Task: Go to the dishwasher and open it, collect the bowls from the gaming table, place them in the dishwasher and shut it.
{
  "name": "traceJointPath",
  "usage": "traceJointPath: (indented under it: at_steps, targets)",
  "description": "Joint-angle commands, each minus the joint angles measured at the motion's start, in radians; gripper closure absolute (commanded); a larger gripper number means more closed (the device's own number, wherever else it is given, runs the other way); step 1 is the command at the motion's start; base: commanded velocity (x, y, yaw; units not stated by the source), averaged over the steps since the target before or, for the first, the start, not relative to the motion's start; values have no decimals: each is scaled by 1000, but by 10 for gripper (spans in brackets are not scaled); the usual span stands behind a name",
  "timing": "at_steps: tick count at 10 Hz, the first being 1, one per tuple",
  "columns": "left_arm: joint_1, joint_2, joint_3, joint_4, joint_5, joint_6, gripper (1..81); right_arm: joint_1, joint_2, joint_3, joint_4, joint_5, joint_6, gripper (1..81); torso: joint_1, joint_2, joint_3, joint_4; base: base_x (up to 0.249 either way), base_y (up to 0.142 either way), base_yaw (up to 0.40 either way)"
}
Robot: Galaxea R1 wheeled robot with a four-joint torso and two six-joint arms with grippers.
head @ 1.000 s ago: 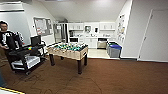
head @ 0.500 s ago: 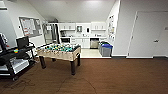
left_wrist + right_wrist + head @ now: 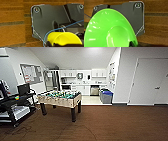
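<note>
A: Where's the dishwasher?
B: Head view, approx 12 o'clock, far back in the kitchen nook. The steel-front dishwasher (image 3: 94, 90) sits under the counter, w/ white cabinets (image 3: 82, 89) just beside it. Door looks closed from here, but it's small & far off.
A: Bowls?
B: Yellow bowl (image 3: 63, 38) is in the left wrist view, tilted, its rim toward the cam, clamped at its lower edge by the left end effector (image 3: 62, 44); dark fingertips (image 3: 50, 44) grip the rim. A thin blue cable (image 3: 58, 29) loops over it. Green bowl (image 3: 109, 30) is big in the right wrist view, open inside toward the cam, brown wood floor (image 3: 156, 25) behind it. Right end effector: can't tell if it's apart or together, the bowl covers it.
A: What else in the room?
B: Foosball table (image 3: 60, 99) at approx 10 o'clock, green field, rods, standing on the dark wood floor. Black cart (image 3: 15, 107) at 9 o'clock w/ a monitor on it. Blue-lidded bins (image 3: 107, 96) at approx 1 o'clock, just beside the dishwasher. White door (image 3: 147, 82) at 2 o'clock. Notice board (image 3: 31, 73) on the wall at 10 o'clock.
</note>
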Motion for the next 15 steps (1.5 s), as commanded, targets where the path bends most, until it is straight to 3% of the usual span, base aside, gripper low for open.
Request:
traceJointPath:
  at_steps: [1,15]
  targets:
    - [-51,-13,-6,8,53,3,811,47,-15,0,-13,-46,-3,811,1,0,0,0,0,0,0]
    - [-51,-7,-6,9,53,3,811,44,-10,-2,-20,-46,-3,811,3,-1,0,0,121,0,0]
